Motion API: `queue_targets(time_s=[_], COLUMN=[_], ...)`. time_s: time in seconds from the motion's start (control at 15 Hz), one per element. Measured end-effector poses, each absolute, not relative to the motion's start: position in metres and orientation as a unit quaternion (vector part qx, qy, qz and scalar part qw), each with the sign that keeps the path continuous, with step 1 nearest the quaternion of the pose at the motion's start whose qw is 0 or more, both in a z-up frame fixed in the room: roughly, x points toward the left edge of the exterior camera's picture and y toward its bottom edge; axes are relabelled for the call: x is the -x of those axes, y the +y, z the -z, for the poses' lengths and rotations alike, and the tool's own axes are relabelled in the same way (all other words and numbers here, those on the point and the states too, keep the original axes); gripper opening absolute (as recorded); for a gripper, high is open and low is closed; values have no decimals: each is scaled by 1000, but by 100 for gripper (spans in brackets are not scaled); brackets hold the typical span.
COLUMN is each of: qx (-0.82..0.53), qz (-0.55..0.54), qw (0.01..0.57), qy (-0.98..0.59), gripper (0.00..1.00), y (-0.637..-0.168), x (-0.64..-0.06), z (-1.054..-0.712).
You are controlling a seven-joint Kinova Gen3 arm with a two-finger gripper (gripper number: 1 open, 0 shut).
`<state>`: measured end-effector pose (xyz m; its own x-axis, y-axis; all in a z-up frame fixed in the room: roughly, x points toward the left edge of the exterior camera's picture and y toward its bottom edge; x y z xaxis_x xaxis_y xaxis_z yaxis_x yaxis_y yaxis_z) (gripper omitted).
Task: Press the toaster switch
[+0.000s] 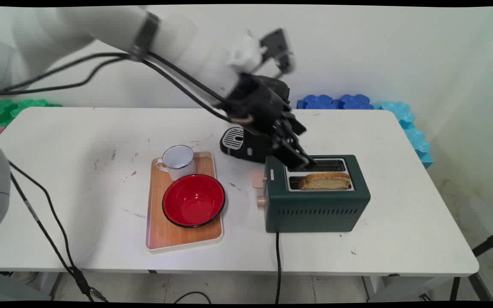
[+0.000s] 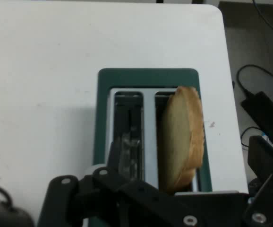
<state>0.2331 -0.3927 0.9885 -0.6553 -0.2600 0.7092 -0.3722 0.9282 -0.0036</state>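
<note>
A dark green two-slot toaster (image 1: pixel 315 209) stands on the white table (image 1: pixel 79 171), right of centre. A slice of toast (image 1: pixel 325 182) stands upright in its near slot, its top sticking out. My gripper (image 1: pixel 302 161) hangs just above the toaster's left end, over the slots. In the hand view the toaster (image 2: pixel 146 78) lies straight ahead, and the toast (image 2: pixel 181 137) fills the right slot while the left slot is empty. The gripper (image 2: pixel 188 153) is open; its fingers stand wide above the toaster without touching the toast.
A wooden tray (image 1: pixel 161 231) left of the toaster carries a red bowl (image 1: pixel 193 200) and a white enamel mug (image 1: pixel 179 161). A black coffee machine (image 1: pixel 240 143) stands behind, partly hidden by the arm. The toaster's cable (image 1: pixel 278 256) drops over the front edge. Blue foam mats (image 1: pixel 336 102) line the wall.
</note>
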Motion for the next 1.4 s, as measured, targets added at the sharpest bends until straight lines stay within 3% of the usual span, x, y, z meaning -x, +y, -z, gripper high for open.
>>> queue_targets(time_s=[0.27,0.6,0.67,1.4], qx=[-186,-196,-196,-194], qz=[-79,-82,-80,-71], qw=[377,370,369,371], qy=[-904,-904,-905,-906], gripper=[100,100,0,0], y=[-389,-384,-382,-370], x=[-284,-332,-338,-347], z=[-994,-975,-968,-914])
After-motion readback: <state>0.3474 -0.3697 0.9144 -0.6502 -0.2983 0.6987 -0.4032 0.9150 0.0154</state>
